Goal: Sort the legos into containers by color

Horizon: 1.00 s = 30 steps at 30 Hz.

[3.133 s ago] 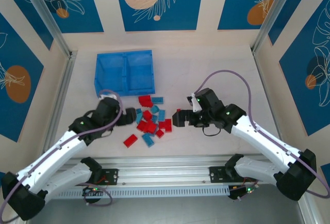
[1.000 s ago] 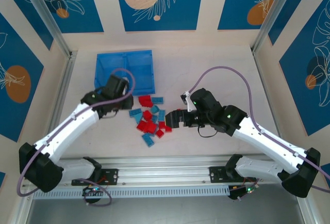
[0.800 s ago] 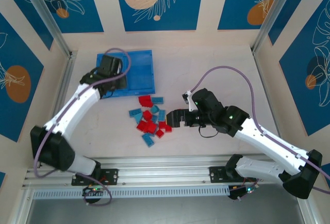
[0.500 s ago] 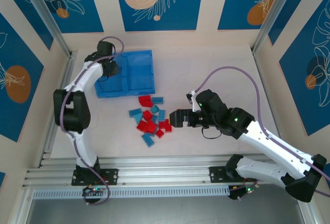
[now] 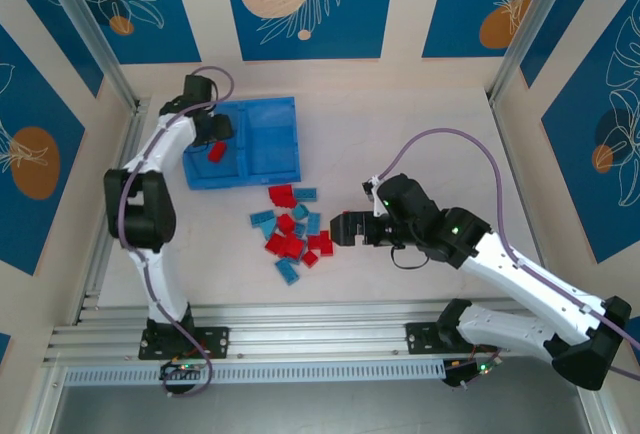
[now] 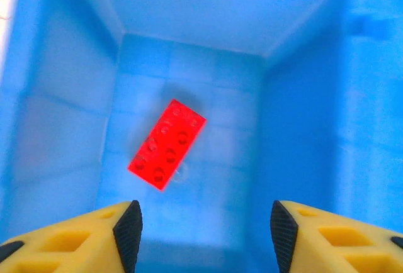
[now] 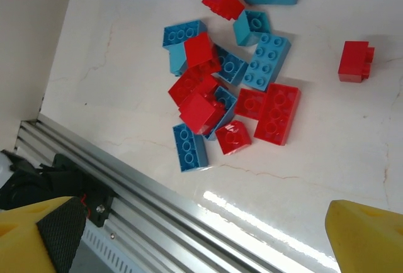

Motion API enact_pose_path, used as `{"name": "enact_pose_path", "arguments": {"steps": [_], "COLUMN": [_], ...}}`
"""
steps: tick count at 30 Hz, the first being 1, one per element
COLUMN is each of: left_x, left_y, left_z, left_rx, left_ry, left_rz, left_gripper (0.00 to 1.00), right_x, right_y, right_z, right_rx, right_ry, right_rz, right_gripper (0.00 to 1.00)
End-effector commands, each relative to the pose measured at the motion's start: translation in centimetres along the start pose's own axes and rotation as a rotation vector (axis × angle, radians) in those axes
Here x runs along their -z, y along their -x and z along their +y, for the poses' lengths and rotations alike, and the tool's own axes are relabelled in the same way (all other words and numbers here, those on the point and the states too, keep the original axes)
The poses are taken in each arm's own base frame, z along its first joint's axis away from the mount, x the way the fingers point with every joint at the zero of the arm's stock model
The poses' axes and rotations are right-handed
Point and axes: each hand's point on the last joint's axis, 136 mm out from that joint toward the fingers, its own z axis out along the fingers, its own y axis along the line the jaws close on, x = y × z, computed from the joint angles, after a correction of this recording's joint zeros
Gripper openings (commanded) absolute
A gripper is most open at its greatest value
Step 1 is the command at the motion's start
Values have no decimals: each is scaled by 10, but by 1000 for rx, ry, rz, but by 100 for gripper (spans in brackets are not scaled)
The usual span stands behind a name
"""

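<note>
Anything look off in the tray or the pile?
Nothing stands out. One red brick lies at a slant in the left compartment of the tray, below the open left gripper; the other bricks sit mixed beside it.

The left arm (image 5: 160,159) and right arm (image 5: 520,274) have white links, black joints and purple cables (image 5: 440,138). The gripper fingers (image 6: 56,245) are yellow with black pads.

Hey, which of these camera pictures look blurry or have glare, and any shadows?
Left wrist view: the tray walls look hazy and soft; the red brick is sharper, with a dim shadow just beyond it. Right wrist view: the legos are crisp; a bright glare streak lies on the table beside the rail. Top external view: evenly lit and sharp.
</note>
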Motion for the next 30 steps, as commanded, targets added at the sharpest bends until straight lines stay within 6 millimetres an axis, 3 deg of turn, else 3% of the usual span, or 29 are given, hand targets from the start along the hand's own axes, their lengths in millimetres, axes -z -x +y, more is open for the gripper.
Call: {"name": "enact_pose_path", "arguments": {"steps": [1, 2, 5, 8, 11, 15, 19, 23, 30], "left_x": [109, 133, 198, 240, 261, 254, 239, 215, 204], "left_y": [8, 1, -46, -102, -148, -185, -206, -211, -206], "left_z": [-45, -57, -92, -112, -107, -83, -76, -65, -59], "left_rx": [3, -28, -235, -481, -648, -777, -817, -837, -810], "left_ry": [-235, -280, -388, -519, -613, -589, -604, -520, -465], "left_rz": [-153, -189, -259, -258, -217, -185, -182, -168, -177], "left_gripper": [55, 55, 55, 57, 64, 74, 87, 100, 100], "right_x": [-7, -13, -35, -63, -97, -138, -174, -206, -238], "right_y": [16, 19, 30, 43, 59, 76, 86, 91, 102], "right_z": [-4, -7, -9, -11, -22, -38, -53, -67, -63], "right_rx": [18, 31, 136, 320, 538, 731, 839, 933, 978], "right_ry": [-68, -91, -149, -202, -265, -291, -280, -244, -142], "right_rz": [-36, -34, 0, 26, 39, 133, 255, 309, 298], "right_gripper": [99, 100, 100, 100, 95, 92, 89, 84, 73]}}
